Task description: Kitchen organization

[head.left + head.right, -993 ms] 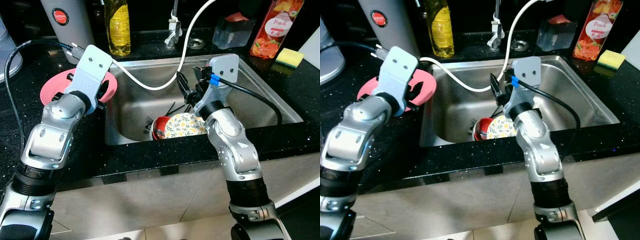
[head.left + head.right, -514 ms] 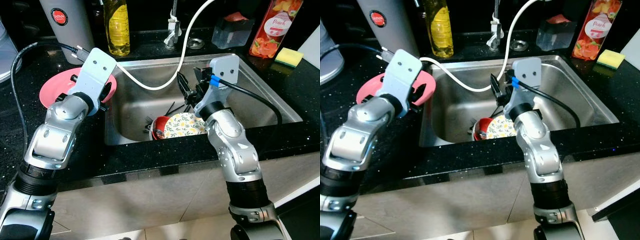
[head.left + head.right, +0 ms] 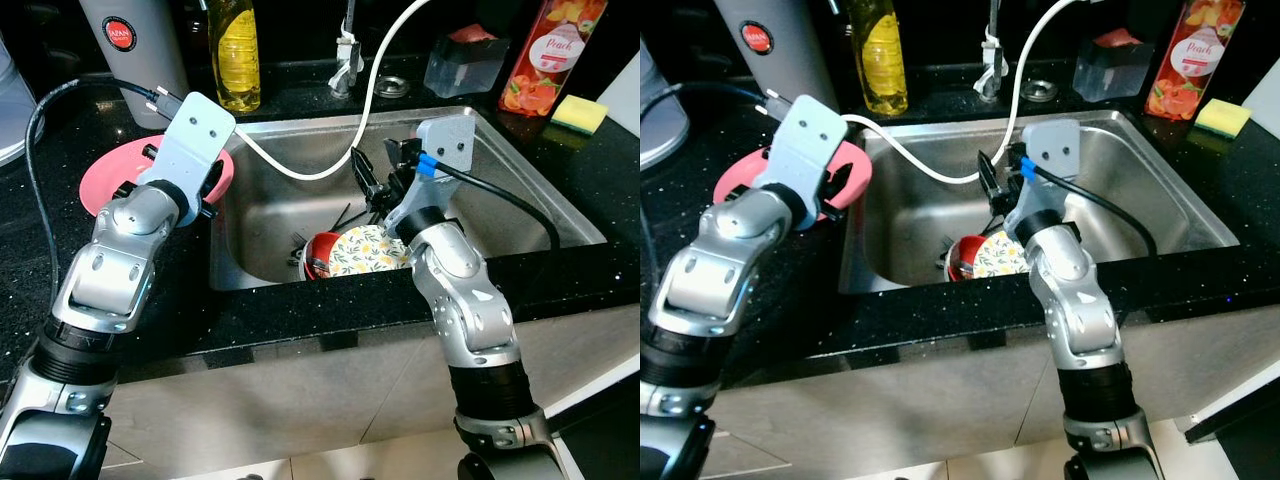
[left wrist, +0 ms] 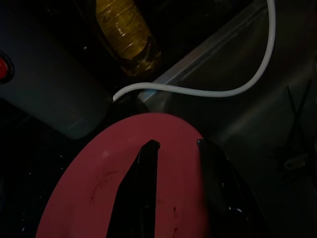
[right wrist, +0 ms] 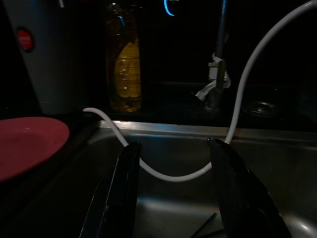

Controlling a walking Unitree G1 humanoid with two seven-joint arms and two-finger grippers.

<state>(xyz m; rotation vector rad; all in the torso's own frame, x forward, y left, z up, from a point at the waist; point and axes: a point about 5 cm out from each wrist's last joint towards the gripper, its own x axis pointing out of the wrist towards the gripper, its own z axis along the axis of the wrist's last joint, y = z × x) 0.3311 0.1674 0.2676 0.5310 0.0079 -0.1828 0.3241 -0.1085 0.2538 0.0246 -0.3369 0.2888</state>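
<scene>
Left hand [image 4: 176, 148] hovers open over the pink plate [image 4: 99, 188]

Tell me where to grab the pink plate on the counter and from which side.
Take the pink plate by its rim on the sink side. It lies flat on the black counter with that edge reaching the basin's lip, so one finger can likely slip under there. The left tool hovers over that part, fingers open, so a short drop from above and a pinch across the rim looks easiest.
</scene>
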